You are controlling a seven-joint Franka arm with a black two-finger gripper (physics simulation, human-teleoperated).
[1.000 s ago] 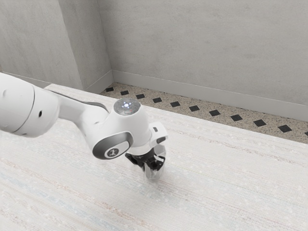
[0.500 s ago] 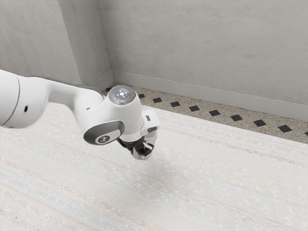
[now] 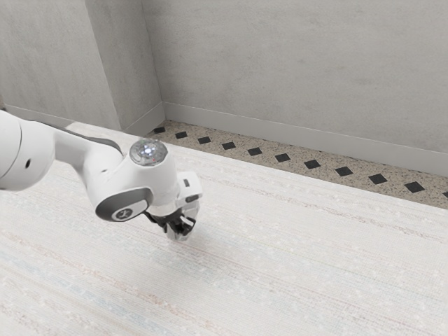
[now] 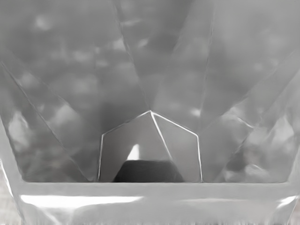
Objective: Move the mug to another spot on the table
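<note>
One pale, glassy mug [image 3: 184, 236] sits pinched in the black two-finger gripper [image 3: 179, 225], its fingers drawn narrow against it, low over the streaked wood-grain table [image 3: 315, 266] toward the exterior view's left (contact with the tabletop unclear). Wrist view: flat grey facets converge on a polygonal base, with mottled reflections.

The bent arm [image 3: 84, 157] points its end effector [image 3: 178, 229] downward (apparently clamped on the mug [image 3: 182, 236]).
</note>
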